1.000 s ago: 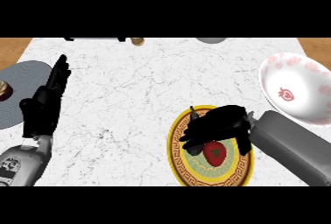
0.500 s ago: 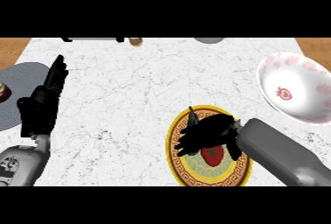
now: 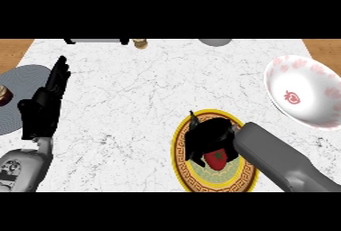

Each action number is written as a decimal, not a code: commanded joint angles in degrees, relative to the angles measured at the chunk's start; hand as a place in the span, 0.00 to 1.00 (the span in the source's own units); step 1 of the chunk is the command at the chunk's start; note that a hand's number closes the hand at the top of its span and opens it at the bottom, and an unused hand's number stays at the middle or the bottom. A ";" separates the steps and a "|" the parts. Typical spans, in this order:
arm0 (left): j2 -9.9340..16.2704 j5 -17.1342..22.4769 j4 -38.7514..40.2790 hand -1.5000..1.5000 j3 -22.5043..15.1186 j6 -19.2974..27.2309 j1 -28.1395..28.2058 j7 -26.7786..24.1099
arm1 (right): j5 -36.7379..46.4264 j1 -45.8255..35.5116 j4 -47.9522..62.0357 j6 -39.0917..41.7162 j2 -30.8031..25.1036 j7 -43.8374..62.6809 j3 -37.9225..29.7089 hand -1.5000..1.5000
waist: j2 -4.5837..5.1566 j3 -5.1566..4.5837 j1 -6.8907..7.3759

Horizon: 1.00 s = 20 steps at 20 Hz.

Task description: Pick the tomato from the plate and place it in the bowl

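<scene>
A red tomato (image 3: pixel 216 159) lies on the round plate (image 3: pixel 181 153) with the gold patterned rim, near the counter's front edge. My right hand (image 3: pixel 209 135) sits over the plate with its fingers curled down around the tomato's top, hiding its upper half. The white bowl (image 3: pixel 303 97) with red markings stands at the right edge, apart from the hand. My left hand (image 3: pixel 43 106) rests open at the left, fingers pointing up.
A grey round mat (image 3: pixel 16 97) with a small brown object (image 3: pixel 4 94) lies at the far left. Along the back edge are a dark object (image 3: pixel 96 41), a small tan jar (image 3: pixel 140 43) and a grey round thing (image 3: pixel 215 42).
My right hand has moved left over the plate, and its fingers have closed around the tomato. The left hand has stayed still.
</scene>
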 commanded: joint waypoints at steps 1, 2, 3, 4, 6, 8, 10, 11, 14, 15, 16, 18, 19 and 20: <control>0.10 -0.28 -4.31 0.50 0.77 -0.43 2.92 1.93 | 2.25 1.38 3.49 1.01 1.01 -5.78 -0.16 1.00 | 0.54 0.13 0.11; -1.54 -1.94 -4.21 0.50 -1.31 0.73 2.56 2.26 | 2.46 3.49 4.91 -2.37 1.19 -6.96 0.33 1.00 | 0.62 0.15 0.07; -1.35 -1.32 1.04 0.50 0.51 -0.84 -1.06 0.00 | 1.91 1.52 2.05 2.36 1.71 -5.36 -0.84 1.00 | 0.61 0.11 -0.52; -0.88 -1.41 -3.17 0.50 0.52 -0.17 2.56 1.88 | 1.59 4.06 -1.41 2.83 -0.15 -4.59 -0.43 1.00 | 0.42 0.11 -0.47; -2.65 -3.99 -3.51 0.50 -1.28 1.81 0.67 4.13 | 0.25 1.70 -0.37 4.69 0.61 -6.28 -2.32 1.00 | 0.49 0.13 -0.41; -0.55 -0.49 -0.58 0.50 1.93 -1.85 4.40 -3.54 | -0.66 6.37 3.30 0.34 2.41 2.84 -4.15 1.00 | 0.57 0.08 -0.55; -0.54 -1.87 -1.54 0.50 1.15 0.07 2.36 1.14 | -5.06 7.46 4.89 3.04 6.85 18.98 -10.39 1.00 | -0.13 0.03 -2.81; 0.30 -0.84 -1.48 0.50 2.43 -0.49 2.69 1.16 | -6.72 9.05 6.83 1.39 6.48 22.90 -13.82 1.00 | -0.21 0.01 -3.76; 0.49 -1.70 -0.87 0.50 2.74 0.49 4.98 0.77 | -9.09 11.84 7.34 -2.72 8.80 35.48 -19.91 1.00 | -1.32 -0.17 -6.44; 0.77 -1.09 -1.31 0.50 3.52 0.40 4.02 1.17 | -9.00 12.25 6.58 -4.24 11.69 40.17 -20.48 1.00 | -1.42 -0.16 -6.03; -0.06 -1.03 -1.41 0.50 2.93 0.50 5.40 0.46 | -8.78 13.99 5.53 -6.49 12.99 43.79 -21.08 1.00 | -1.40 -0.17 -5.89; 0.03 -1.87 -1.74 0.50 2.70 1.05 6.05 0.61 | -8.93 14.47 1.51 -9.23 16.33 50.89 -22.86 1.00 | -1.72 -0.14 -5.78; -0.24 -1.18 -1.75 0.50 2.77 0.61 5.38 0.85 | -9.28 13.86 -1.20 -9.96 17.40 54.21 -24.20 1.00 | -1.61 -0.14 -5.90; -0.32 -1.60 -1.87 0.50 2.80 1.06 5.10 0.57 | -10.36 14.80 -2.41 -12.16 19.82 56.76 -25.95 1.00 | -1.30 -0.05 -5.59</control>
